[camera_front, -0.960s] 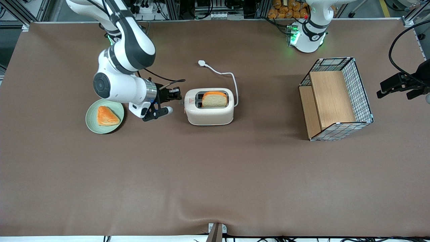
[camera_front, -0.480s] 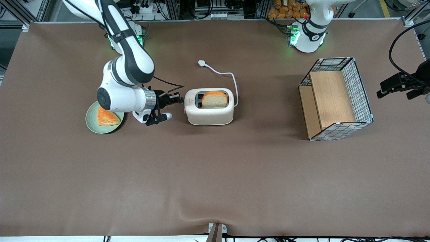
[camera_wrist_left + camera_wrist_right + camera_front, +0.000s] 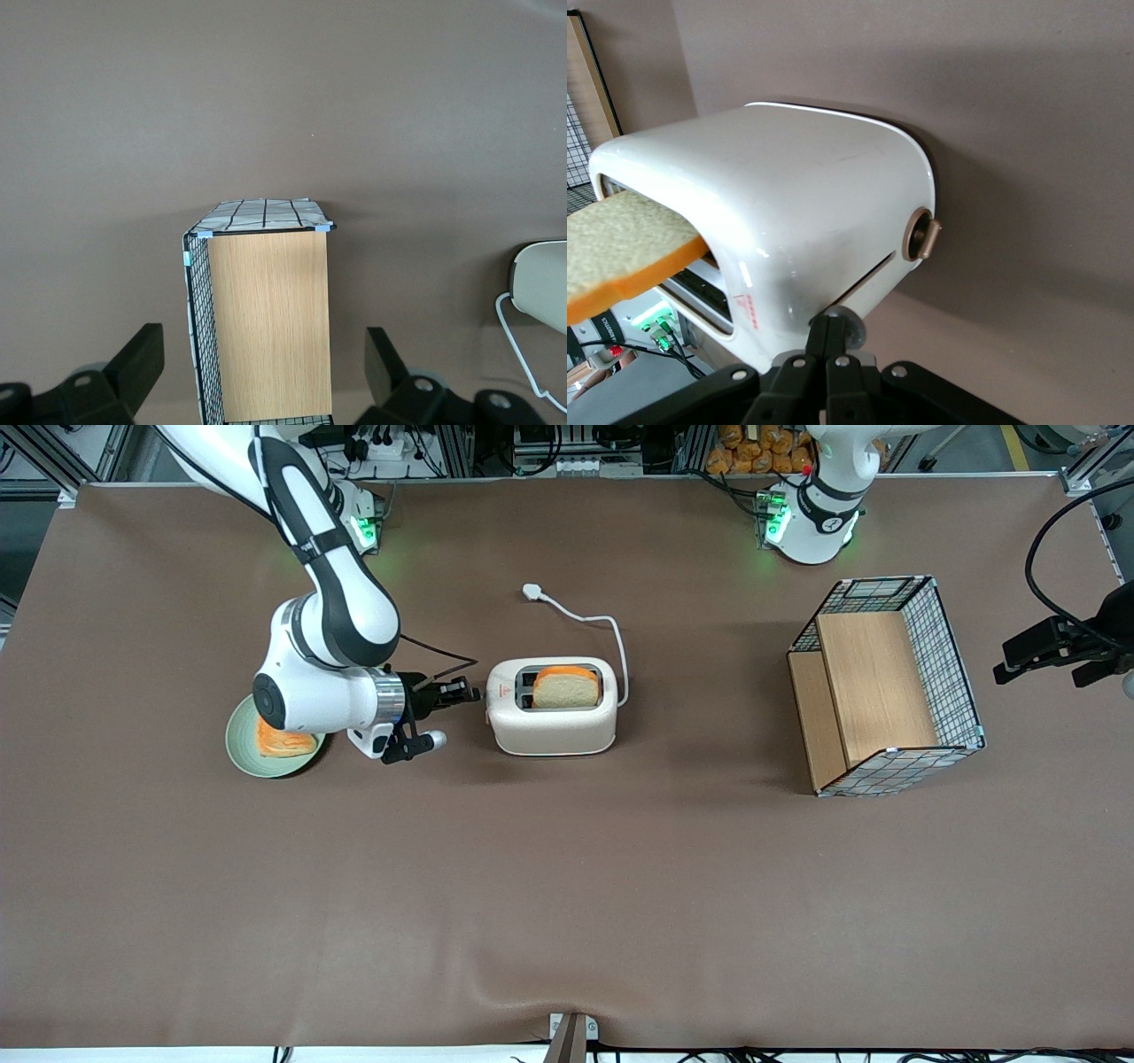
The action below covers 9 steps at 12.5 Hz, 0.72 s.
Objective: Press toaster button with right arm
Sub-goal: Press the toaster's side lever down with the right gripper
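Black two-finger gripper closed, empty, fingertips pressed together at narrow end face of cream-white rounded toaster. Small round bronze toaster button just past the tips, untouched. Bread slice in slot further on.

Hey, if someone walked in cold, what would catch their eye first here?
Probably the toaster mid-table with a bread slice poking up, and the right arm's gripper, shut, right at its narrow end. Then the wire-and-wood basket, toward the parked arm's end.

1 toaster, 1 basket, 1 plate
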Available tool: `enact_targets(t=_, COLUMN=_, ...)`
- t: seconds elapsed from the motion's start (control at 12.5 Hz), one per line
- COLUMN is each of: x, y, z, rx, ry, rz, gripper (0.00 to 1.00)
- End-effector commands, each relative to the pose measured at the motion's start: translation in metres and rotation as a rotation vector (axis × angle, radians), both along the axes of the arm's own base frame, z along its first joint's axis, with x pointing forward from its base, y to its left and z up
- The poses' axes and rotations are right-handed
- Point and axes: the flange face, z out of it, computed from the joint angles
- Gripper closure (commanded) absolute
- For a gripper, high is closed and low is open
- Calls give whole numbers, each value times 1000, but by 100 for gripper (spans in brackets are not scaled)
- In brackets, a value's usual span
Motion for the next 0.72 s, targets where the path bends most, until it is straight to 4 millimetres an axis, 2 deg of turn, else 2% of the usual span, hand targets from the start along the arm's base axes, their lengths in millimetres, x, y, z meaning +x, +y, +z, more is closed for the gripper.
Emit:
enact_targets(t=0.0, x=1, y=-8, z=-18, rx=48, ry=-3, rz=-2, gripper=100)
enact_targets(t=0.64, x=-3, y=-18, z=-87, rx=156, ry=18, rz=4, gripper=100)
